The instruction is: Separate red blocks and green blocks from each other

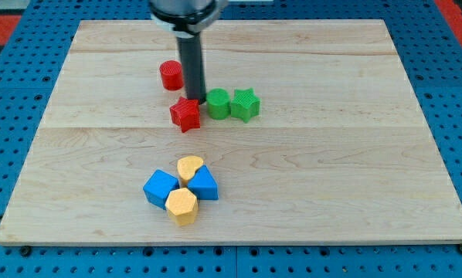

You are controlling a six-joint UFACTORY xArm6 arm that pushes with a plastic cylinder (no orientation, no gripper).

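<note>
Red star block (pixel 185 114) sits just left of centre on the worktop (pixel 331 154), w/ the green cylinder block (pixel 218 103) just to its right, only a narrow gap btwn them. Green star block (pixel 246 104) touches the cylinder's right side. Red cylinder block (pixel 171 75) is up and to the view's left of the red star, near but apart.

My tip (pixel 197 100) stands right in that gap, btwn red star and green cylinder, at their upper edge; whether it touches either I can't tell. No hand on this rig, just the rod, so nothing is grasped or clenched.

Step in hand, as I judge it: wedging reds from greens at the closest pair. Next move prob. calls for a sideways push, either greens toward the view's right or red star toward the left, keeping the line through the block's middle so it doesn't spin off.

Further out, near the view's bottom: two blue blocks (pixel 161 188) (pixel 205 185) and two yellow blocks (pixel 189 167) (pixel 181 206) clustered, well apart from the action.
</note>
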